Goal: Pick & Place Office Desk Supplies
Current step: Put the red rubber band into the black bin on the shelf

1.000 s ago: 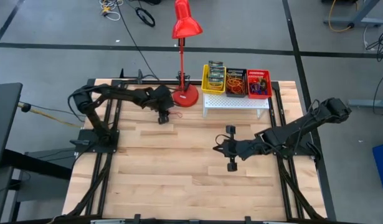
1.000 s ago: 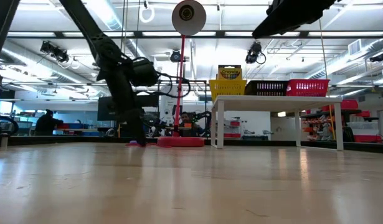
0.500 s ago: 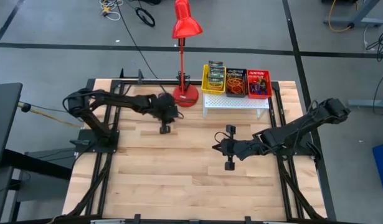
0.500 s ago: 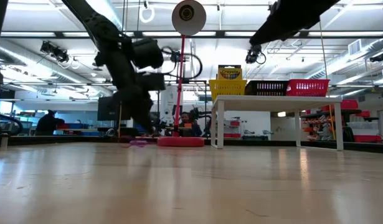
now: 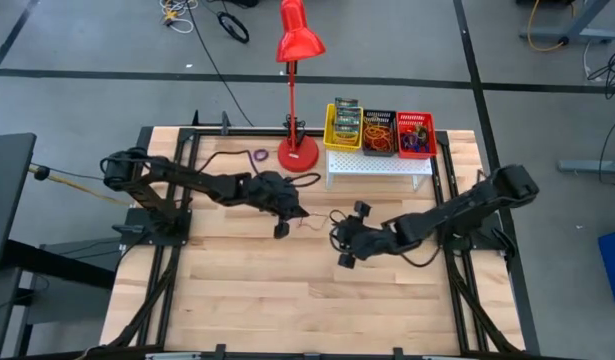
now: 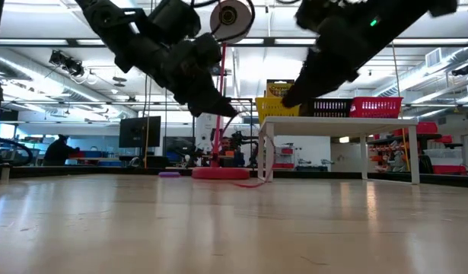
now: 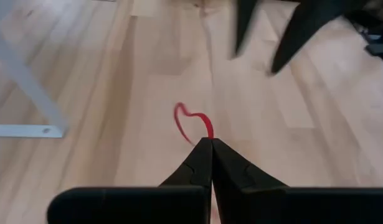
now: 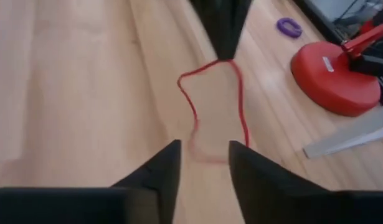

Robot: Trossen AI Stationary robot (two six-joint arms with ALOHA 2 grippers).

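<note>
A wooden table (image 5: 237, 270) seen from above, with two dark robot arms reaching toward its middle. The left gripper (image 5: 290, 215) hangs above the table near the centre, its two fingers pressed together on one end of a thin red band (image 7: 194, 123), which loops away from the fingertips over the wood. In the right wrist view the same red band (image 8: 213, 106) hangs as a long, narrow loop from the left arm's closed tips, and its lower end lies between and just ahead of the right arm's own fingers. The right gripper (image 5: 347, 235) sits just beside the left one, nearer the table's middle, with its fingers parted around a clear gap and holding nothing. A small purple band (image 5: 258, 156) lies flat on the table near the far edge, close to the round base of a red lamp (image 5: 298, 150). Beside the lamp stands a white stand (image 5: 377, 166) carrying three small bins in a row: a yellow bin (image 5: 344, 128) with crayon boxes, a black bin (image 5: 378, 131) with a tangle of mostly orange bands, and a red bin (image 5: 415, 134) with mixed small items. From table height, both arms come down from above in front of the stand.
</note>
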